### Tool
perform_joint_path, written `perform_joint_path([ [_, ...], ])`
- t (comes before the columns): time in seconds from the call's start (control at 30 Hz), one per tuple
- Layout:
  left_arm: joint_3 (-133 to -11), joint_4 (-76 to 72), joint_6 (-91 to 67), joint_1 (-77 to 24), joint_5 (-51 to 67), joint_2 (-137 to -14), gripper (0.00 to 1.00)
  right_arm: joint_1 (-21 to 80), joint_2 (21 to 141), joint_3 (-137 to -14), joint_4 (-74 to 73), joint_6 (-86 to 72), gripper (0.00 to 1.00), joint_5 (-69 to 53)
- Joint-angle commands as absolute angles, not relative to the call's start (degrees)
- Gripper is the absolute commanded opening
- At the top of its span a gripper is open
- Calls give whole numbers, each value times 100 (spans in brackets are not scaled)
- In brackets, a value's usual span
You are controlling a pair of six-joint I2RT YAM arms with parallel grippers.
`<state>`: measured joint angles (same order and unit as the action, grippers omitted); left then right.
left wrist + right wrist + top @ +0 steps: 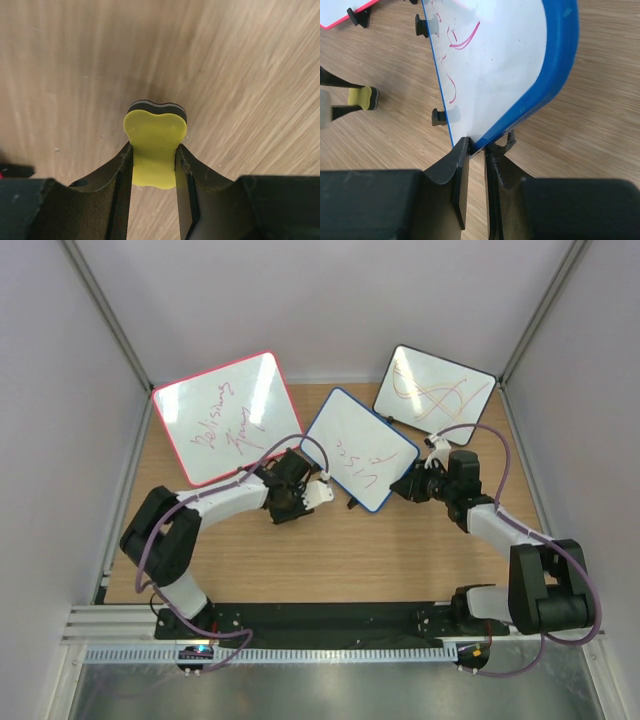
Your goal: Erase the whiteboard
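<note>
Whiteboard (358, 448), standing mid-way across the table (400, 560), appears light, rigid and slick-faced, best held by its frame, where the right gripper (476, 149) clamps it; the left gripper (154, 150) clamps the eraser (155, 131).

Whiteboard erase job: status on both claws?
Left claw shut on yellow eraser. Right claw shut on whiteboard frame edge. Red writing not yet erased. Nothing seen between eraser and board.
</note>
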<state>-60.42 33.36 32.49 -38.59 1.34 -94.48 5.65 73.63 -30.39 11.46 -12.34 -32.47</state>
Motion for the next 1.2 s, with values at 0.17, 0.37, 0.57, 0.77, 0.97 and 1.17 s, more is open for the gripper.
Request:
perform_joint_path([
  [0.17, -5968, 3674, 3524, -3885, 95, -9756, 35, 659, 7198, -3103, 1125, -967, 1, -3129],
  [0.37, -6230, 4122, 3805, -3824, 817, -9677, 61, 677, 7190, -3111, 1116, -976, 1, -3120],
  [0.57, -6539, 4307, 3806, -3551, 949, -9694, 59, 694, 7225, -3120, 1125, -984, 1, -3120],
  [0.77, -6522, 4289, 3806, -3524, 940, -9773, 56, 712, 7233, -3120, 1125, -967, 1, -3120],
  [0.97, -6425, 4351, 3823, -3524, 1081, -9800, 59, 703, 7233, -3146, 1099, -967, 1, -3120],
  [1.17, -6363, 4104, 3841, -3524, 923, -9791, 57, 695, 7225, -3146, 1081, -967, 1, -3111],
])
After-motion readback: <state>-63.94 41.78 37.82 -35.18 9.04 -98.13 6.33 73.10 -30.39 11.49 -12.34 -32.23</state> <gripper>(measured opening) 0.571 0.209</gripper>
